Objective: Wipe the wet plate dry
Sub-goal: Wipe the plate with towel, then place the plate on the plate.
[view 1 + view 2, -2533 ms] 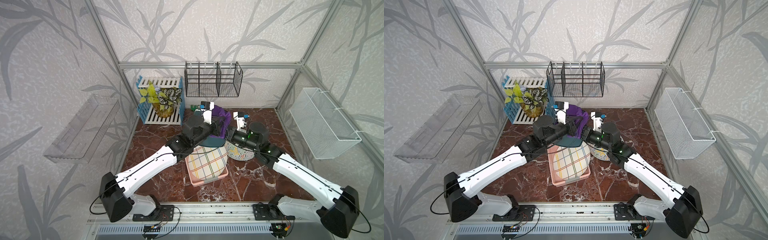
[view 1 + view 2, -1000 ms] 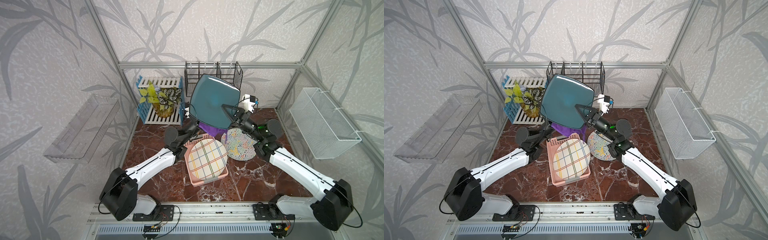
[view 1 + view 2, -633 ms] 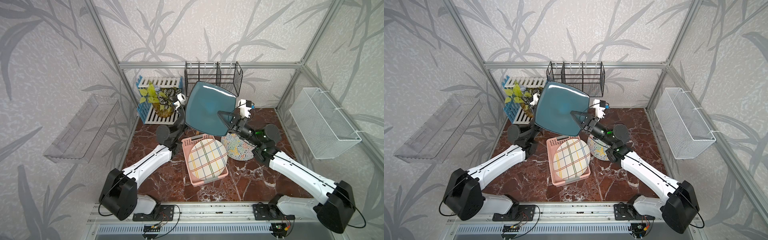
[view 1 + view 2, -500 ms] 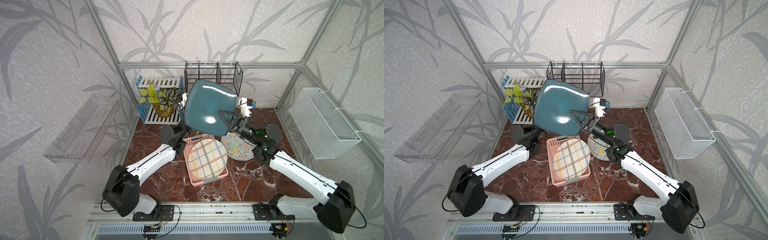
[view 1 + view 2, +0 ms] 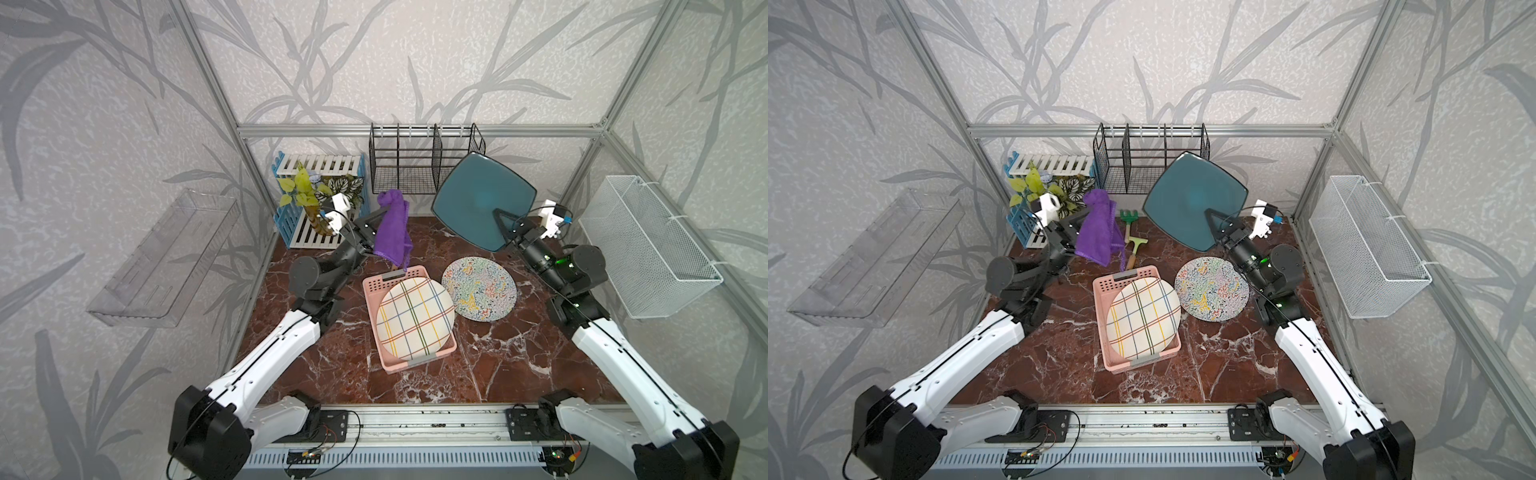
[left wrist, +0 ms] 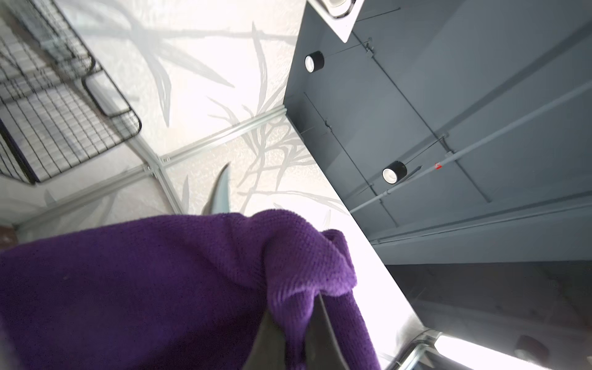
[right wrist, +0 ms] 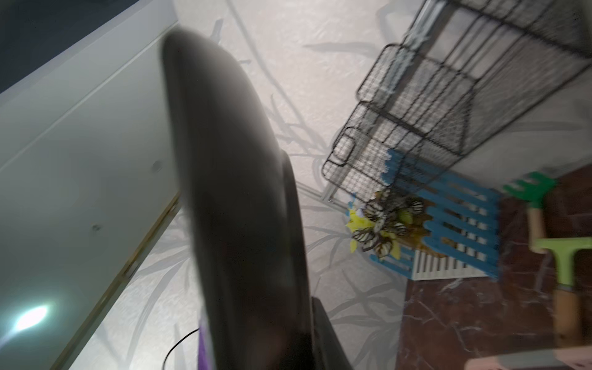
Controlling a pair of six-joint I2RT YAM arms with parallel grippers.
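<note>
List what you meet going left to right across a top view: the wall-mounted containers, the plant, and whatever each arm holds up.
clear wall tray → potted plant → purple cloth → black wire basket → teal square plate → white wire basket

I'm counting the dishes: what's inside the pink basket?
A round plaid plate lies in the pink basket and fills most of it. The plate covers the basket's floor, so anything beneath it cannot be seen.
</note>
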